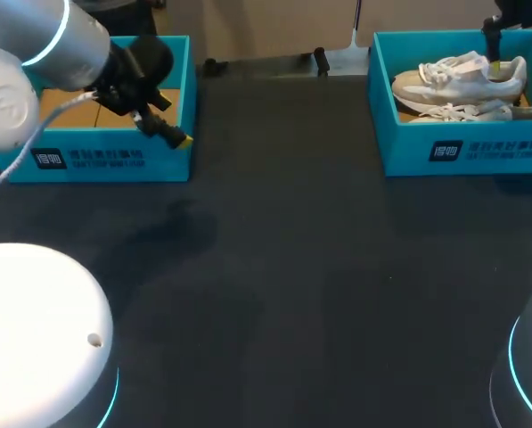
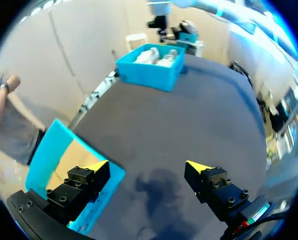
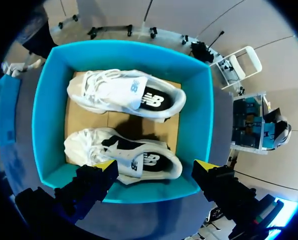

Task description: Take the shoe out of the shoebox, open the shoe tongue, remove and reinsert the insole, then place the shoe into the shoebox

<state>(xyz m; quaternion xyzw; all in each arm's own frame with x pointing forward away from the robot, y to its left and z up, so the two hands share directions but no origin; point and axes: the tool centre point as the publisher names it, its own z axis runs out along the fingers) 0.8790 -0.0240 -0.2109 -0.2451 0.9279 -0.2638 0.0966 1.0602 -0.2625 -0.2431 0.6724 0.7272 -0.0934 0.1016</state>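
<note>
A: near edge of the head view, lower frame: bare dark tabletop point(image 1: 274, 294); nothing of the task lies on it.

B: left arm?

A: comes in upper left; left gripper point(image 1: 163, 132) angled down toward the tabletop, just at the front corner of the left-hand blue box point(image 1: 105, 160); jaws apart and empty in its wrist view; cardboard floor showing in that box, no shoe seen in it.

B: shoes?

A: both in the right-hand shoebox point(image 1: 462, 147), upper right; far shoe point(image 3: 124, 95) and near shoe point(image 3: 121, 157) side by side on the cardboard floor, resting on their soles, tongues not pulled open as far as I can see; insoles can't be made out.

B: right arm?

A: right gripper point(image 3: 156, 172) hangs straight down over the box, above its near wall beside the near shoe; jaws spread wide, clamped on nothing; my read is that pose is for a top-down pick or a release.

B: stage?

A: fits shoe waiting to come out, or shoe put back; can't settle it.
</note>
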